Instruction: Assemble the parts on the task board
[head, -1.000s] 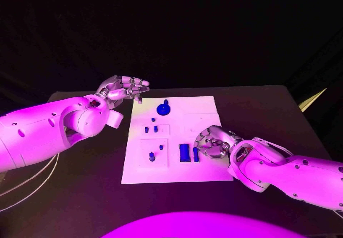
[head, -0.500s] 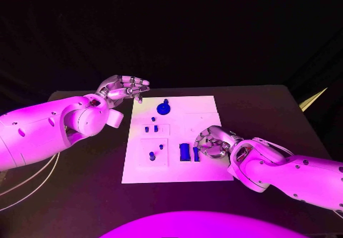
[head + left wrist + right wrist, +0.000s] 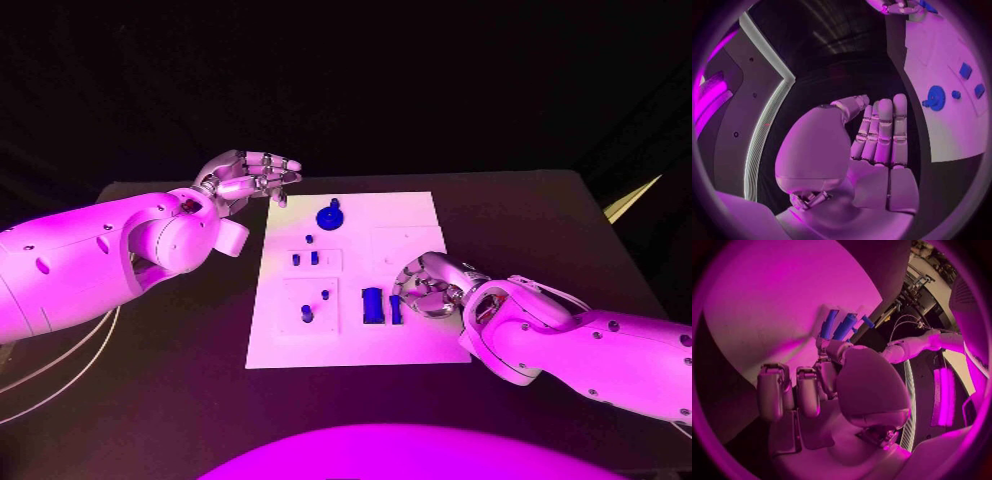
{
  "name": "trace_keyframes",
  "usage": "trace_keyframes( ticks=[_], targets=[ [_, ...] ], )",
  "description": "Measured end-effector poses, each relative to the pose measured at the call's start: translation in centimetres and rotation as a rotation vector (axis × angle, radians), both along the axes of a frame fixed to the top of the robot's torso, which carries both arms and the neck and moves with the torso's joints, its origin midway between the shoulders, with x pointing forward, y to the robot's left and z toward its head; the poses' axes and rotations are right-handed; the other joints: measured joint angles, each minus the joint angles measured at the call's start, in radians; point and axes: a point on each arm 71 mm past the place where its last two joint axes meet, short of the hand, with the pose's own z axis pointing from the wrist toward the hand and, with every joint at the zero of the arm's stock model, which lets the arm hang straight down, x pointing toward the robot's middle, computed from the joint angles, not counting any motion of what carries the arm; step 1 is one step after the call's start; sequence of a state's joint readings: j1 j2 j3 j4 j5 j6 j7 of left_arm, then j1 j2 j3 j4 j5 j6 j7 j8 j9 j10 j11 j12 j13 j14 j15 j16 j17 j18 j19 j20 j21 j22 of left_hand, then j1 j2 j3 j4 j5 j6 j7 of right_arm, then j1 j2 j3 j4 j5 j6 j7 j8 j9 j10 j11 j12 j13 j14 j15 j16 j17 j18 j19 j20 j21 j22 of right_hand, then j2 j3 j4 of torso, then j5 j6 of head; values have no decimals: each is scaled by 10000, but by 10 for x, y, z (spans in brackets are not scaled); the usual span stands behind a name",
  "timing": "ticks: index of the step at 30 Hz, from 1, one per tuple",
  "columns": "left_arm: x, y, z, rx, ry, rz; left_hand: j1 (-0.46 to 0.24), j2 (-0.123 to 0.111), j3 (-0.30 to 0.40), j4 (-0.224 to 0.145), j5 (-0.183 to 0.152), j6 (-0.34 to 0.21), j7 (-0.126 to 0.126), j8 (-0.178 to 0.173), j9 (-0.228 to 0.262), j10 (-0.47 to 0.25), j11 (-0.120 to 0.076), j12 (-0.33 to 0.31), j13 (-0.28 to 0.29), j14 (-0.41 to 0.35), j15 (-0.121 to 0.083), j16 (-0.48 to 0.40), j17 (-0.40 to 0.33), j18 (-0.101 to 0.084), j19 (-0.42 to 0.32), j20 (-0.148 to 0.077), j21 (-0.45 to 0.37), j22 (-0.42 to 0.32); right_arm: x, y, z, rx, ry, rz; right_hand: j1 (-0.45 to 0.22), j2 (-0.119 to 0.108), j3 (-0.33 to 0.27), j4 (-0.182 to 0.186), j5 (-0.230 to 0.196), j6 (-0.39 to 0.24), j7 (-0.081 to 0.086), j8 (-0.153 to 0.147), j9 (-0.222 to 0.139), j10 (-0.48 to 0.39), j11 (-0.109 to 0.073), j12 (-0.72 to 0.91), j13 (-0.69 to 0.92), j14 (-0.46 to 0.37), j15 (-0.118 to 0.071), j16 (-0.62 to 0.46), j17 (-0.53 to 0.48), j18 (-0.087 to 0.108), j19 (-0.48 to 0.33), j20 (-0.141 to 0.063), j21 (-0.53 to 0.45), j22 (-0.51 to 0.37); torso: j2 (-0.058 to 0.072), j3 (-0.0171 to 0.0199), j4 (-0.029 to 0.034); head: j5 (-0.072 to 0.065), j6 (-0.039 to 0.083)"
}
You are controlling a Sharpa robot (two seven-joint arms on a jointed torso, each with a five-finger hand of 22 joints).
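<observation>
The white task board (image 3: 411, 225) lies in the middle of the table. A round blue part with a knob (image 3: 330, 217) sits at its far end, and small blue pegs (image 3: 304, 260) stand nearer the middle. Two taller blue blocks (image 3: 382, 306) stand upright near the front. My right hand (image 3: 430, 288) hovers over the board just right of those blocks, fingers curled. Its fingertips are clear of the blue blocks (image 3: 845, 326), and a grip is not visible. My left hand (image 3: 248, 178) hovers off the board's far left corner, holding nothing, with straight fingers (image 3: 882, 130) side by side.
The black table (image 3: 534, 220) extends to the right of the board and in front of it. Two more blue pegs (image 3: 306, 314) stand in the board's front left panel. My left forearm (image 3: 101, 260) lies over the table's left side.
</observation>
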State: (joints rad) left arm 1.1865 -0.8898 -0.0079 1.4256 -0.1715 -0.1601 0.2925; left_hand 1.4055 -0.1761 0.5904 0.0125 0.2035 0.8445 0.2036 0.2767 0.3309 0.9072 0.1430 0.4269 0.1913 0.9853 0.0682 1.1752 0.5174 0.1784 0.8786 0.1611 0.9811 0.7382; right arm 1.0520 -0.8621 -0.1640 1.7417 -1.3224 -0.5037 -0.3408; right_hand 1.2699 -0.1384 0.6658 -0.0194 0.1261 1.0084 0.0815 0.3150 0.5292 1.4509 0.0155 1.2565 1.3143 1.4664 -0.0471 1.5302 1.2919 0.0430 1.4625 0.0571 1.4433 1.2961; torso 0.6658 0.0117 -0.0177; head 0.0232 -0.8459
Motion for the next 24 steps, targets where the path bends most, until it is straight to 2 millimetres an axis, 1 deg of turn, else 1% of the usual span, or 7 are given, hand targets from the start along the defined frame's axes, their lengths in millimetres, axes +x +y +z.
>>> trace_keyframes(
  ticks=[1,2,3,12,20,22,24],
  targets=[
    [0,0,0,1,0,0,0,0,0,0,0,0,0,0,0,5,-1,0,0,0,0,0,0,0,0,0,0,0,0,0,0,-26,-4,-15,-3,-3,0,0,0,8,-7,0,-2,49,-50,0,0,0,0,0,0,0,1,-1,0,0,-1,0,0,0,-1],
    [0,0,0,2,0,0,0,0,0,0,0,0,0,0,0,5,0,0,0,0,0,0,0,0,0,0,0,0,0,0,0,-50,-10,-31,-109,-109,-1,1,1,21,-21,0,-13,49,-50,0,0,0,-1,0,0,0,1,-1,0,0,-1,0,0,0,-2],
    [0,0,0,3,0,-1,0,0,0,0,0,0,0,0,0,5,0,0,0,0,0,0,-1,0,0,0,0,0,0,0,0,-72,-16,-48,-132,-131,-134,108,1,35,-34,0,-14,49,-50,0,0,0,-1,0,0,0,1,-2,0,0,-4,-1,0,0,-3],
    [0,0,0,7,-2,-1,0,0,0,0,0,-53,48,0,-1,5,-2,0,0,0,0,0,-39,0,0,0,0,0,0,0,0,-121,-102,-101,-132,-132,-161,86,-1,118,-45,1,-58,49,-51,0,0,0,-2,0,0,0,0,-3,0,0,-12,-2,2,18,2],
    [0,0,0,10,-4,3,0,0,0,0,0,-86,18,0,-1,-2,-1,0,0,0,0,0,-38,0,0,0,0,0,-1,-2,3,104,-436,-210,-133,-132,-162,86,-1,152,-44,1,-61,49,-51,0,0,0,-3,0,0,0,0,-3,0,0,-12,0,0,25,25],
    [0,0,0,10,-5,5,0,0,0,0,0,-86,18,0,-1,-4,2,0,0,0,0,0,-39,0,0,0,0,0,-1,-2,4,178,-517,-211,-293,-292,-162,87,-1,159,-49,2,-60,49,-50,0,0,0,-3,0,0,0,0,-4,0,0,-12,5,0,30,35],
    [0,0,0,10,-6,6,0,0,0,0,0,-86,18,0,-3,2,0,1,0,0,0,0,-39,0,0,0,0,0,-1,-2,5,227,-566,-207,-289,-288,-274,197,-1,96,10,1,-68,49,-50,-1,0,0,-3,0,0,0,-1,-4,-2,0,-11,5,-1,31,39]
  ],
)
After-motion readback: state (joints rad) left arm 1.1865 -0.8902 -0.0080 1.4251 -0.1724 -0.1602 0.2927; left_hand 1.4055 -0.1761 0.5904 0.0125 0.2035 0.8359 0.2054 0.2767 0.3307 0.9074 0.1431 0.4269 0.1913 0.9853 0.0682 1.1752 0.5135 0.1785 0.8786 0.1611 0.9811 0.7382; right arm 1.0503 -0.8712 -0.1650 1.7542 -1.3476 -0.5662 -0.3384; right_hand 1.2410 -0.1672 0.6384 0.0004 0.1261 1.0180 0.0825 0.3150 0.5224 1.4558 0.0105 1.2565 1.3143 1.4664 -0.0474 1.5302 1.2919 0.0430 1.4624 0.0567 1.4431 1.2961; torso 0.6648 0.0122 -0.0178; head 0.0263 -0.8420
